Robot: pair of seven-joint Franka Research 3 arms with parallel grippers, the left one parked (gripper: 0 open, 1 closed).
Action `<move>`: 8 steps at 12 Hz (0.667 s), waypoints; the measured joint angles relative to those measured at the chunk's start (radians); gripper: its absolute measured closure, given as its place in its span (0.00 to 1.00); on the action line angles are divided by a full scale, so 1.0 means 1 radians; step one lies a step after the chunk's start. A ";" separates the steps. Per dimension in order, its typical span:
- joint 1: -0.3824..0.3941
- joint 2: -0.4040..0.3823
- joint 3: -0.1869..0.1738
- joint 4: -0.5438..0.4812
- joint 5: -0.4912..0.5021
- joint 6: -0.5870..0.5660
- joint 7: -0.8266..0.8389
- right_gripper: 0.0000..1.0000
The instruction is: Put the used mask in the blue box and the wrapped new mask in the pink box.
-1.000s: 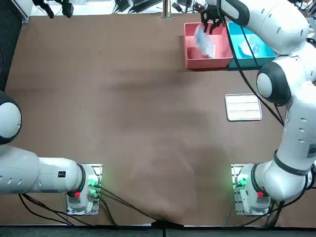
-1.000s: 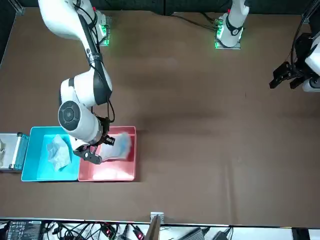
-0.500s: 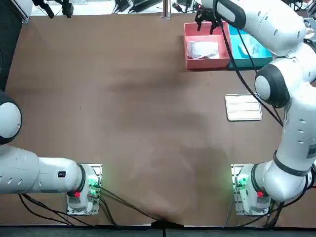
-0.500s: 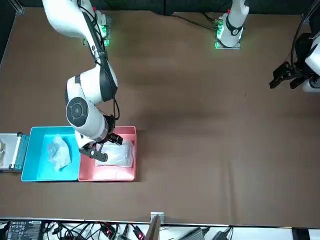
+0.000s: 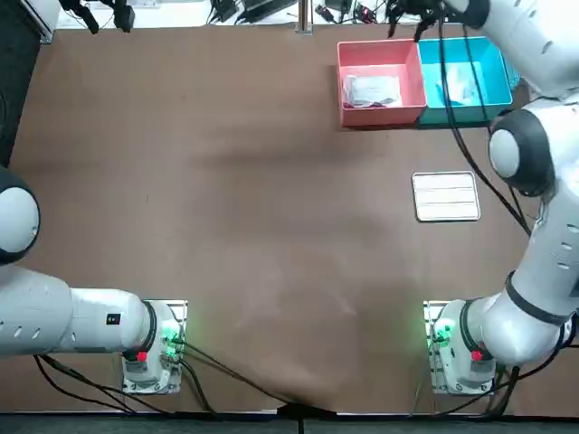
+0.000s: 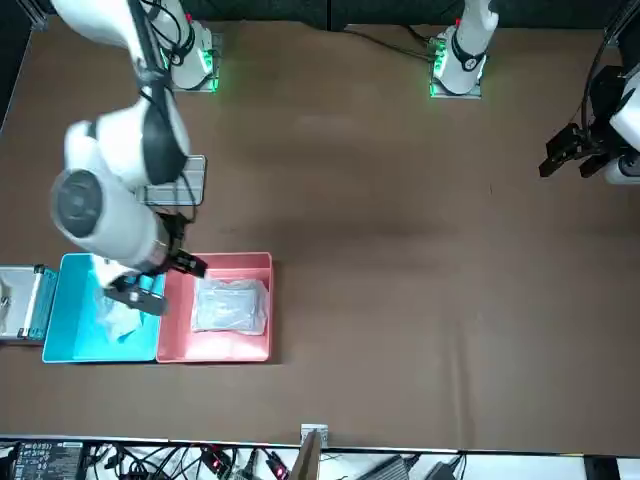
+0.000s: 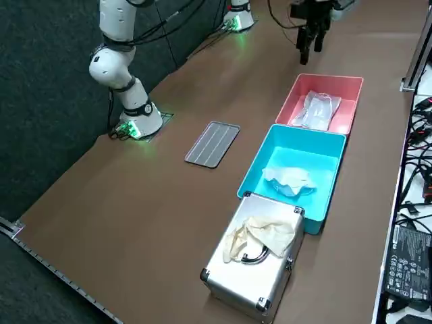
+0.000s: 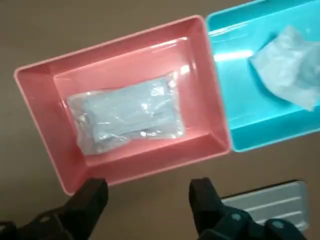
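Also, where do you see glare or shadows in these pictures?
Right wrist view: white glare on the wrapped mask and on the blue box floor; the open right end effector hangs raised near the pink box. Top view: soft shadow bands cross the table.

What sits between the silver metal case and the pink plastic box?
The blue plastic box holding the crumpled used mask, in the right side view. The right gripper hangs near the pink box, jaws open.

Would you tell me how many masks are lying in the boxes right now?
2: the wrapped mask in the pink box, the used mask in the blue box. The right pincer hangs open above them.
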 joint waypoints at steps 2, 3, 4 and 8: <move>-0.044 -0.051 -0.001 -0.007 0.000 -0.057 -0.078 0.00; -0.080 -0.102 -0.001 -0.036 0.000 -0.077 -0.153 0.00; -0.096 -0.128 -0.002 -0.059 0.000 -0.079 -0.184 0.00; -0.158 -0.236 -0.003 -0.156 -0.008 -0.080 -0.282 0.00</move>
